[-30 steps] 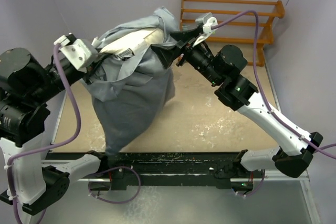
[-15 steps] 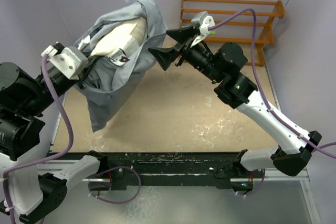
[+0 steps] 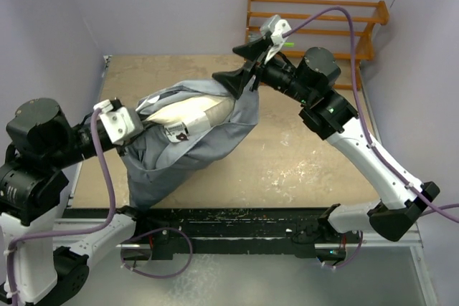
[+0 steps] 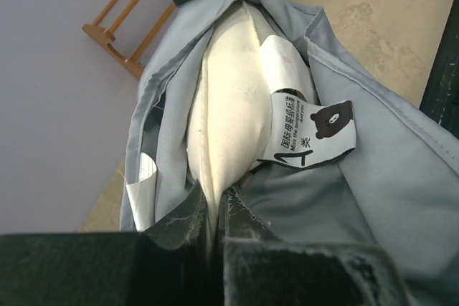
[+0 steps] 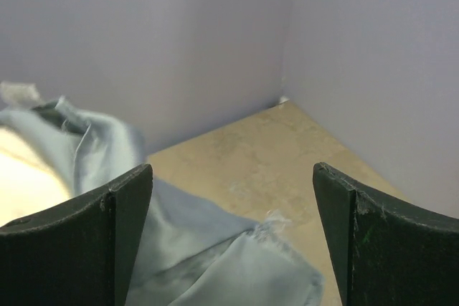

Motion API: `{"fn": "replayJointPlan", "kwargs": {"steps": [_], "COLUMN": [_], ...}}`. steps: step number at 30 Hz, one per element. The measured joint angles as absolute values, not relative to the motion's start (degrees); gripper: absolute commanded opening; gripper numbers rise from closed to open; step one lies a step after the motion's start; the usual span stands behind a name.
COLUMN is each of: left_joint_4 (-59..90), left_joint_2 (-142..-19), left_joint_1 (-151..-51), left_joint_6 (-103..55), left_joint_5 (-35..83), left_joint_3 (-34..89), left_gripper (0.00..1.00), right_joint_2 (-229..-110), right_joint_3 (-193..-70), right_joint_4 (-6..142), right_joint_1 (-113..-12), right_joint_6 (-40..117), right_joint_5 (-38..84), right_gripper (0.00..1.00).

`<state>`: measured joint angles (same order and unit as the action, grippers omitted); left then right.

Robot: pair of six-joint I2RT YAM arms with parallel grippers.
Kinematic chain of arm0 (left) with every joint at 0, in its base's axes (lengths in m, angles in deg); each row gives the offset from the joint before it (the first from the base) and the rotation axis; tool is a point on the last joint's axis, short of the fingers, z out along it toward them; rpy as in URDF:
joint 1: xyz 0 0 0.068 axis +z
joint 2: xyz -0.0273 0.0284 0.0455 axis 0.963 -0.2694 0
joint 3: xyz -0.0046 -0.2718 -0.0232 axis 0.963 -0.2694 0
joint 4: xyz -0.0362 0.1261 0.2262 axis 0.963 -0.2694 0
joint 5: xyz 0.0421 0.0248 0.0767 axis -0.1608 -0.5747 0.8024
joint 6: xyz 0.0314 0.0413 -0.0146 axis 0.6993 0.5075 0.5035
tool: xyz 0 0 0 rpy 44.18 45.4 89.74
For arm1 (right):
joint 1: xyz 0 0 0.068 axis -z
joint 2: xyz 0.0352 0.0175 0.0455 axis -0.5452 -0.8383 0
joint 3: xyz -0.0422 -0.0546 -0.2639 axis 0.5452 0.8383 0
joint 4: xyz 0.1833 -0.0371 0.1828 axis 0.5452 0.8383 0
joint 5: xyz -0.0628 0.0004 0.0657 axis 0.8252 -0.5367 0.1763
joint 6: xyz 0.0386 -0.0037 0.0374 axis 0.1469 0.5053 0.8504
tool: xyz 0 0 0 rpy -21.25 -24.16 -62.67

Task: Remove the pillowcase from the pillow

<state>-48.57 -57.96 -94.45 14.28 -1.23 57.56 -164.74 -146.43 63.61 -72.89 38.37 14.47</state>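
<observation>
The cream pillow (image 3: 192,112) lies half inside the blue-grey pillowcase (image 3: 190,152), which sags toward the table's front left. My left gripper (image 3: 141,129) is shut on the pillow's cream edge seam (image 4: 210,202). The pillowcase (image 4: 380,177) spreads open around it and a printed label (image 4: 308,130) hangs from the pillow (image 4: 233,98). My right gripper (image 3: 240,66) is open and empty, just above the pillowcase's far end. In the right wrist view the right gripper (image 5: 233,241) has its jaws wide apart over loose pillowcase cloth (image 5: 208,249), with a bit of the pillow (image 5: 21,177) at the left.
A wooden rack (image 3: 315,23) stands at the back right against the wall and also shows in the left wrist view (image 4: 118,30). Lilac walls close in the tan table (image 3: 301,155) on three sides. A black rail (image 3: 237,220) runs along the near edge.
My left arm has lowered the pillow and pillowcase a little, still holding them up above the table. My right gripper is still open and close to the cloth.
</observation>
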Motion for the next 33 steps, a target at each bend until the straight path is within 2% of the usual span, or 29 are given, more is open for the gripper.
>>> {"fn": "replayJointPlan", "kwargs": {"steps": [7, 9, 11, 13, 15, 16, 17, 18, 26, 33], "left_joint_4": [-49.0, -48.9, -48.8, -48.8, -48.7, -48.6, -48.7, -48.7, -50.0, -50.9], "left_joint_2": [-54.8, -54.8, -54.8, -54.8, -54.7, -54.6, -54.6, -54.6, -54.6, -54.6], "left_joint_1": [-94.4, -94.4, -94.4, -94.4, -94.4, -94.4, -94.4, -94.4, -94.4, -94.4], "left_joint_6": [17.9, 18.5, 19.2, 19.5, 19.9, 20.1, 20.2, 20.5, 23.1, 25.0], "left_joint_5": [-2.0, -2.1, -2.4, -2.7, -2.9, -2.9, -2.9, -2.9, -3.4, -4.5], "left_joint_3": [55.5, 54.8, 54.0, 53.8, 53.5, 53.4, 53.4, 53.4, 53.7, 53.9], "left_gripper": [0.0, 0.0, 0.0, 0.0, 0.0, 0.0, 0.0, 0.0, 0.0, 0.0], "right_joint_2": [-166.5, -166.7, -166.8, -166.9, -167.2, -167.6, -168.0, -168.3, -170.4, -169.2], "right_joint_3": [-146.4, -146.4, -146.4, -146.4, -146.8, -147.1, -147.5, -147.6, -147.0, -143.3], "right_joint_4": [67.3, 67.9, 68.2, 68.4, 68.8, 68.9, 69.0, 69.0, 67.9, 64.9], "right_joint_1": [-72.9, -72.7, -72.3, -72.1, -72.0, -71.9, -71.6, -71.4, -64.3, -62.0], "right_joint_6": [39.1, 39.6, 40.2, 40.8, 41.3, 41.7, 42.5, 42.5, 51.3, 56.6], "right_joint_5": [-0.3, -2.8, -5.5, -8.0, -9.9, -10.2, -10.4, -10.5, -9.2, -6.5], "right_gripper": [0.92, 0.89, 0.82, 0.68, 0.43, 0.27, 0.05, 0.0, 0.0, 0.0]}}
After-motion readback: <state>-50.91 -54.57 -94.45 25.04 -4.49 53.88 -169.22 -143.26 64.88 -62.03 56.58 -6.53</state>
